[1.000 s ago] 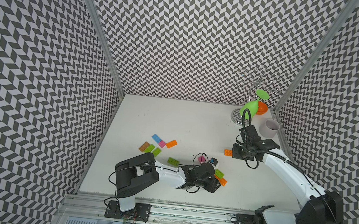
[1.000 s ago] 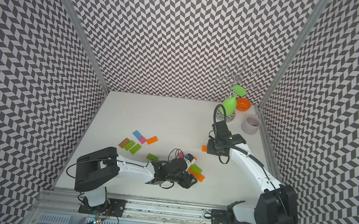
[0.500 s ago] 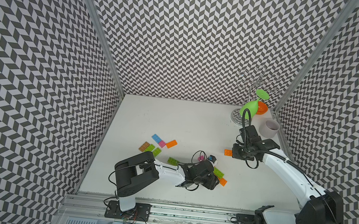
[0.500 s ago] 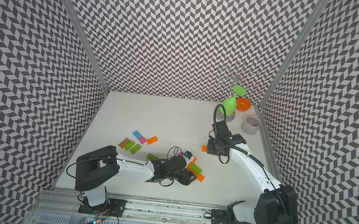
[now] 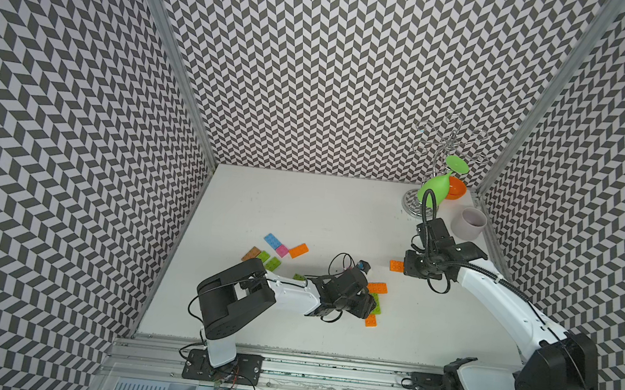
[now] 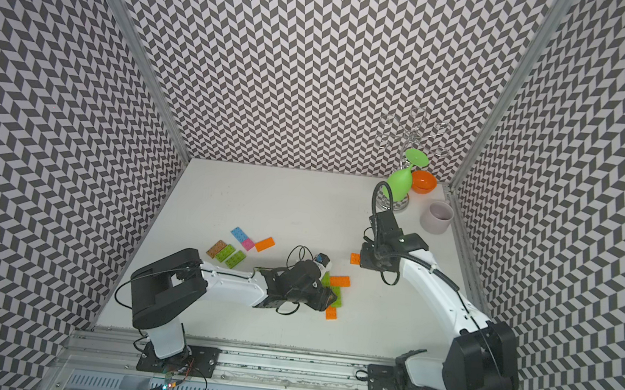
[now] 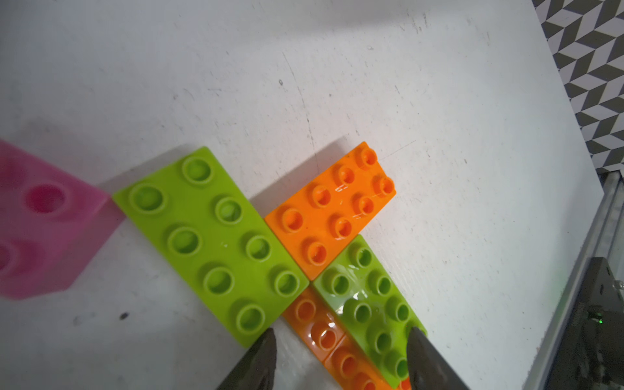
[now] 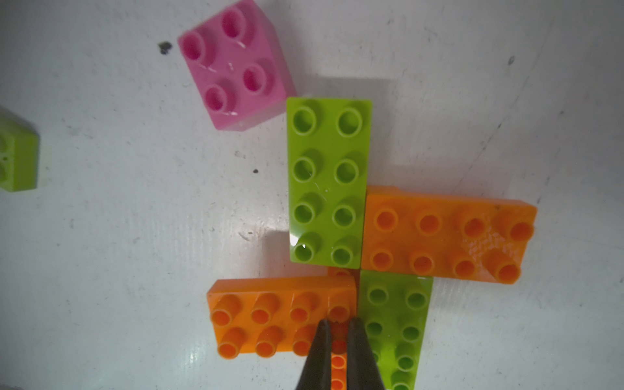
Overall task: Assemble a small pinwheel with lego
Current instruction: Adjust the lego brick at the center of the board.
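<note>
Left end effector (image 7: 341, 332) first: fingers apart, tips down by the surface (image 7: 439, 135), straddling part of the pinwheel. Between the tips lie a low orange brick (image 7: 317, 324) and the narrow green brick (image 7: 368, 297) stacked along it. One tip is right at that green's outer edge. The other is at the corner of the big green brick (image 7: 212, 243), with a sliver of bare surface showing beside it, so nothing is clamped. Just ahead of the tips, the top orange brick (image 7: 331, 209) butts against both greens at the centre. Past the big green's far corner, just beside it, stands a pink cube (image 7: 40, 219).

Over to the right end effector (image 8: 338, 324): tips pinched almost together on the end of the held brick (image 8: 270, 314), orange, studs up. In the wrist view it lies alongside the narrow green; whether they touch, I can't tell. In a top view the held brick (image 5: 396, 266) pokes out of the tip, a little apart from the pinwheel.

Further out, well behind the left end effector and past its forearm, there's a loose bunch: blue brick (image 5: 271, 240), pink square (image 5: 282, 250), loose orange (image 5: 298, 250), brown brick (image 5: 251, 253) and two loose greens (image 5: 272, 264).

Behind the right end effector, in the corner: a cup (image 5: 468, 222), an orange bowl (image 5: 456, 188) and a green glass (image 5: 434, 189) at a wire rack (image 5: 447, 139).
</note>
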Action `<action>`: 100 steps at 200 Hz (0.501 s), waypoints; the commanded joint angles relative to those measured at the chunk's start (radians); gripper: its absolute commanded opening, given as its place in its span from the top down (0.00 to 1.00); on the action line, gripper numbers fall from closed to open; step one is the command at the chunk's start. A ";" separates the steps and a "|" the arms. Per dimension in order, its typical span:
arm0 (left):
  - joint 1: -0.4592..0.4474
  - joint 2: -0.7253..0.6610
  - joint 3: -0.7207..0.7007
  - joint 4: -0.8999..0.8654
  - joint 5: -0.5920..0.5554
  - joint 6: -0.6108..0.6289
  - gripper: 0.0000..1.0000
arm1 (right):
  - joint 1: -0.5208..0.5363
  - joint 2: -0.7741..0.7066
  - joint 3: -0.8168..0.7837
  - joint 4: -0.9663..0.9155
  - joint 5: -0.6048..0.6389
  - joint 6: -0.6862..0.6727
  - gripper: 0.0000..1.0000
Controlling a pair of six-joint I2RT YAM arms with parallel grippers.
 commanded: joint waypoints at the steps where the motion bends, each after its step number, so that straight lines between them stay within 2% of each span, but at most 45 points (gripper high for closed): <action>1: 0.002 0.030 0.037 -0.025 -0.019 0.020 0.38 | -0.012 -0.030 0.010 0.023 -0.005 -0.012 0.91; 100: 0.073 0.065 0.070 -0.083 -0.062 0.035 0.38 | -0.021 -0.030 0.010 0.017 -0.017 -0.020 0.91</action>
